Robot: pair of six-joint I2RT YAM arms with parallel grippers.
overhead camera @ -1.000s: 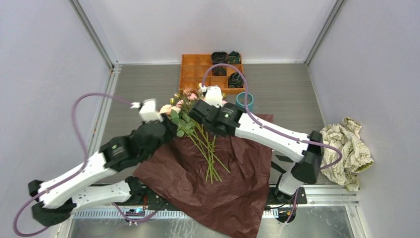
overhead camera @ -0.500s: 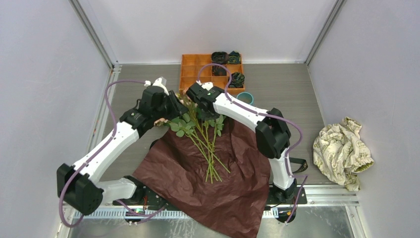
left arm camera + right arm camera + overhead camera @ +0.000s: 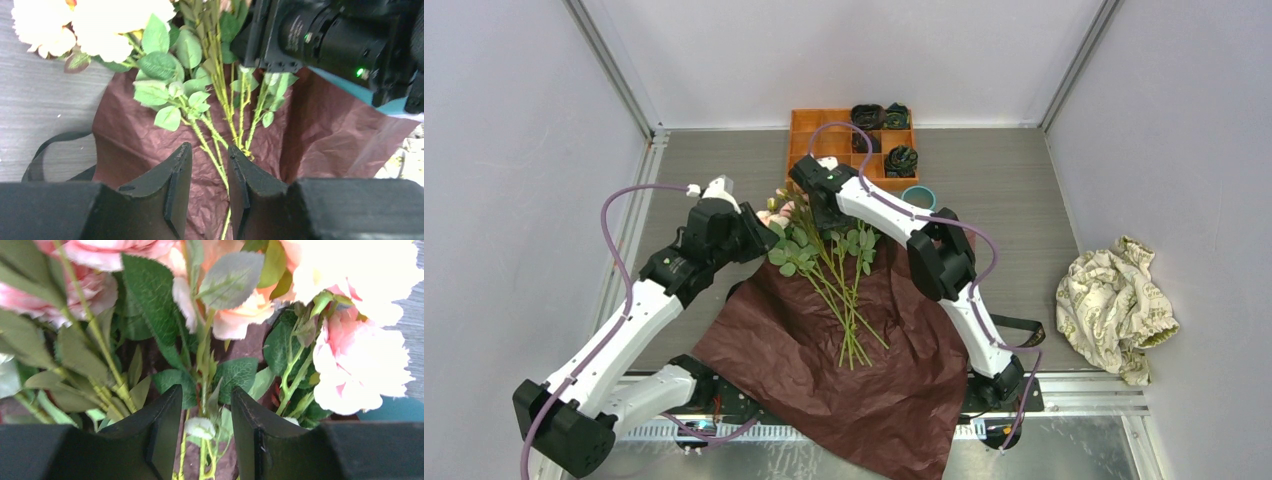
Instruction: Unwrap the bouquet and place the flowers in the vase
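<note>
Top external view is showing the flowers (image 3: 819,240) lying loose on the opened dark red paper (image 3: 824,370), with the teal vase (image 3: 918,197) standing nearby. The left gripper (image 3: 209,149) is hovering at the left edge of the bunch, jaws parted. The right gripper (image 3: 206,390) is straddling stems under the blooms, jaws apart, clamping nothing. Closing on a single stem with the right gripper, then lifting that flower out, is looking wisest.

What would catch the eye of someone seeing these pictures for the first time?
A bunch of artificial pink, peach and cream roses on long green stems lies on a wide sheet of crinkled dark red paper in the middle of the grey table. The left tool hovers at the left edge of the bunch and the right tool over the blooms, both with jaws apart. A small teal-blue cylindrical vase stands just behind the blooms, to their right.
</note>
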